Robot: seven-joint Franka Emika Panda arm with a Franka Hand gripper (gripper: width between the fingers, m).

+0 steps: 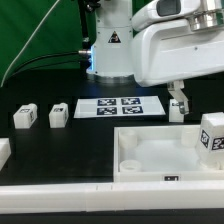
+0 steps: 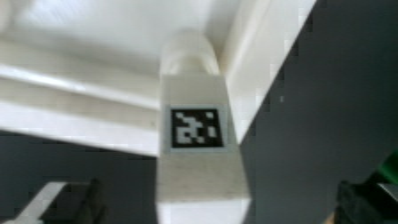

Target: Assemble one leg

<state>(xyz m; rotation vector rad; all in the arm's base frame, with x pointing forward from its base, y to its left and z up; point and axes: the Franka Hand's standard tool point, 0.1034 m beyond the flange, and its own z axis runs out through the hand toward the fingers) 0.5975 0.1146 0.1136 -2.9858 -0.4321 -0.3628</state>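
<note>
A white leg (image 2: 196,150) with a black-and-white tag fills the middle of the wrist view, with the white tray (image 2: 71,95) behind it. My gripper (image 2: 222,205) is open: one finger (image 2: 63,205) and the other each stand a clear gap away from the leg's sides. In the exterior view the gripper (image 1: 177,103) hangs just behind the tray's (image 1: 150,135) far edge, with that leg (image 1: 177,112) upright in the tray's right corner. Two more legs (image 1: 24,117) (image 1: 57,115) stand at the exterior view's left.
The marker board (image 1: 120,106) lies behind the tray, near the arm's base (image 1: 108,55). A white rail (image 1: 80,190) runs along the front, with a white block (image 1: 3,152) at its left end. The arm's white body (image 1: 180,45) hangs over the right side.
</note>
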